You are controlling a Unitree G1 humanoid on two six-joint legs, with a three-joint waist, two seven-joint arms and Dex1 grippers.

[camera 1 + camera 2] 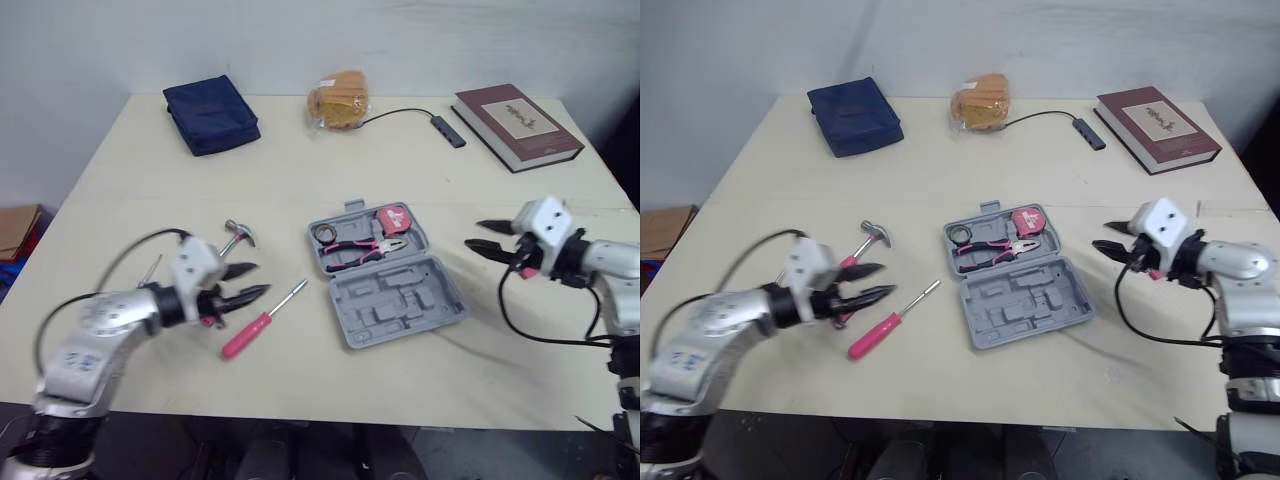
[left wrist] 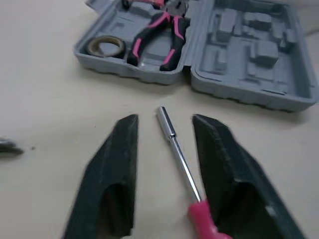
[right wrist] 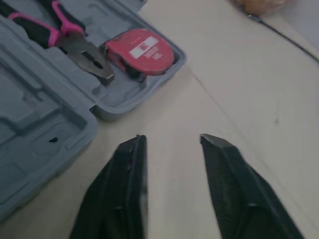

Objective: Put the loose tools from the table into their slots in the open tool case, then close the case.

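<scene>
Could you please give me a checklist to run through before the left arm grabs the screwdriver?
1. Left end effector open: ok.
2. Screwdriver shaft between its fingers, seen from the left wrist: ok.
3. Case open and lying flat: ok.
4. Free slot for the screwdriver: cannot tell.
5. Right end effector open, clear of the case: ok.
6. Hammer stowed: not ok, it lies on the table.
</scene>
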